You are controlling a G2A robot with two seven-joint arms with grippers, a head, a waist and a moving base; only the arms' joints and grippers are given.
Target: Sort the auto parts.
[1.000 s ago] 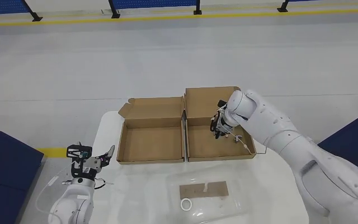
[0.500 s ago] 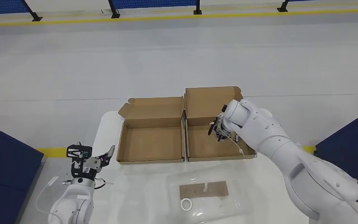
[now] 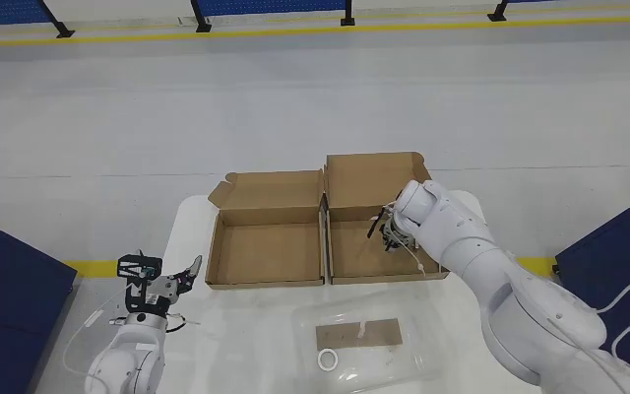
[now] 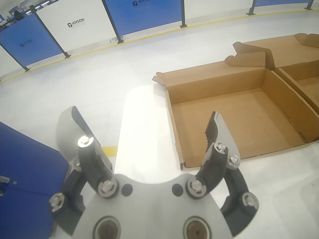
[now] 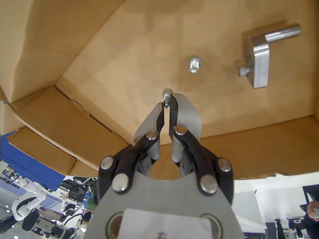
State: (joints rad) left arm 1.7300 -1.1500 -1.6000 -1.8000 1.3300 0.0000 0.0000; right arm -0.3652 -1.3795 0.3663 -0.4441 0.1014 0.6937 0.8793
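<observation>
- Right end effector point(image 5: 167, 103) is almost closed, pinching a small screw point(image 5: 166, 95) at its tips, low over the floor of the right box point(image 5: 124, 50)
- Two parts already lie in that box: a splined bolt point(image 5: 194, 65) and, near it, a metal bracket point(image 5: 260, 58)
- Left end effector point(image 4: 144, 115) is spread wide and holds nothing, above the tabletop point(image 4: 261, 187) near the left box point(image 4: 249, 115)
- Left to sort, I judge: a white ring point(image 3: 327, 360) in the clear bag point(image 3: 394, 366); the bag's other contents are hard to make out

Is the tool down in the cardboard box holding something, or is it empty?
Holding something: the right tool is shut on a small screw, whose head pokes out beyond its tips, over the floor of the box.
</observation>
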